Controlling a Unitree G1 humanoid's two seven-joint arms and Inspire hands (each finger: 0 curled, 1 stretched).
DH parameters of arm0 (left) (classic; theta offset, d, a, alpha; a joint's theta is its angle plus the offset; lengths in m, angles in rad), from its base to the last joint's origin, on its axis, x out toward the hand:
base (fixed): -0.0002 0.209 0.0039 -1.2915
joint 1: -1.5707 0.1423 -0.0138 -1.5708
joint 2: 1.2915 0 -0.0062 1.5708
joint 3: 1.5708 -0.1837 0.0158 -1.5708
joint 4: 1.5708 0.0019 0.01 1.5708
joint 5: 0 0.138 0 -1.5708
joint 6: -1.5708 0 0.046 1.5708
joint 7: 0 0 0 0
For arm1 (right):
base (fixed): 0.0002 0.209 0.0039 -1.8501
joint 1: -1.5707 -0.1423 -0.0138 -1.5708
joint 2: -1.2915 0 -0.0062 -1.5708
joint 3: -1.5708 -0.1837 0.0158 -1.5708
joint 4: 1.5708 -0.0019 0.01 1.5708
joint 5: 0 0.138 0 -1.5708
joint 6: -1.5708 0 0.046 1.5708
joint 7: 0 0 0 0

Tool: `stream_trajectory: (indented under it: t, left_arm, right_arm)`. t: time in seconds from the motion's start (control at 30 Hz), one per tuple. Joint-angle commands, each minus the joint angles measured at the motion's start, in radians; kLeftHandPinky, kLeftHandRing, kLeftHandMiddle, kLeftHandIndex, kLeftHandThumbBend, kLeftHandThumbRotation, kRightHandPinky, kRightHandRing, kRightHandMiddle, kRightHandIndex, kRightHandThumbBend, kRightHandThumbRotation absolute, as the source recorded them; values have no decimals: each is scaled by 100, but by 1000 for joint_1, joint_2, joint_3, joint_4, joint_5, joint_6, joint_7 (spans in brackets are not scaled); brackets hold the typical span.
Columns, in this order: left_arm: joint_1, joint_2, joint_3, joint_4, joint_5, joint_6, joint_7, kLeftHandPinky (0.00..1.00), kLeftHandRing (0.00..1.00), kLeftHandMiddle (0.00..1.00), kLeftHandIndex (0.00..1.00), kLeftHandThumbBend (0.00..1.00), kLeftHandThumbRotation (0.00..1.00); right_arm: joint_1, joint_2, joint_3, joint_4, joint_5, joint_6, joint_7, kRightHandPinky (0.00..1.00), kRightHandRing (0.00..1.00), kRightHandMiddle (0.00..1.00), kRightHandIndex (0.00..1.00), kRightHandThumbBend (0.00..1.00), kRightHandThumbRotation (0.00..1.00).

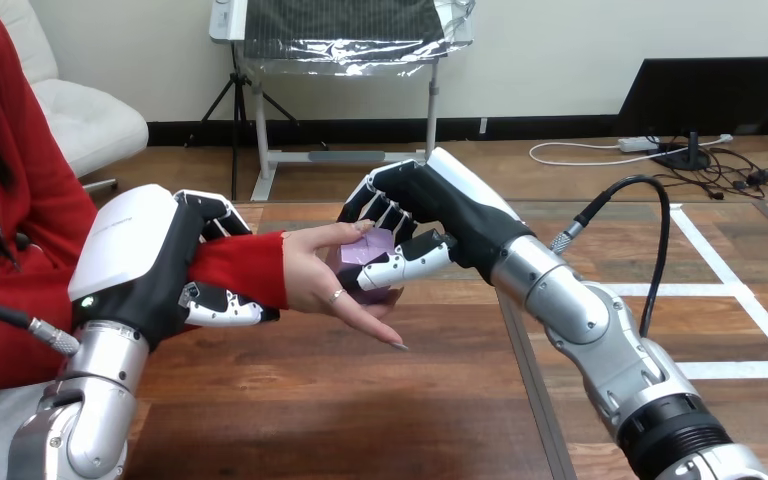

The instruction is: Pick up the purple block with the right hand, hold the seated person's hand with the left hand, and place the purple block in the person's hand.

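Note:
A purple block (372, 252) sits between the fingers and thumb of my right hand (430, 215), which is curled round it above the middle of the table. The block rests against the palm of the person's hand (332, 282), which reaches in from the left with its palm turned toward the block and fingers spread. My left hand (165, 265) is wrapped round the person's red-sleeved wrist (245, 268), fingers over the top and thumb underneath.
The wooden table (360, 410) stretches below both arms. A grey seam (530, 390) runs down the table right of centre, under my right forearm. The person's torso fills the left edge.

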Motion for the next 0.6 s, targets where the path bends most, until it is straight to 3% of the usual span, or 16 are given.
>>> stream_trajectory:
  t: [0.0,0.57]
  left_arm:
    - [-52,5,-6,-64,10,4,4,30,36,43,44,82,0]
    - [14,8,-1,-117,46,22,8,38,43,48,49,71,1]
  right_arm:
    - [-24,-7,-3,-12,17,-17,11,37,46,51,54,56,17]
    - [-52,-54,-25,32,24,-34,-9,48,52,55,57,42,49]
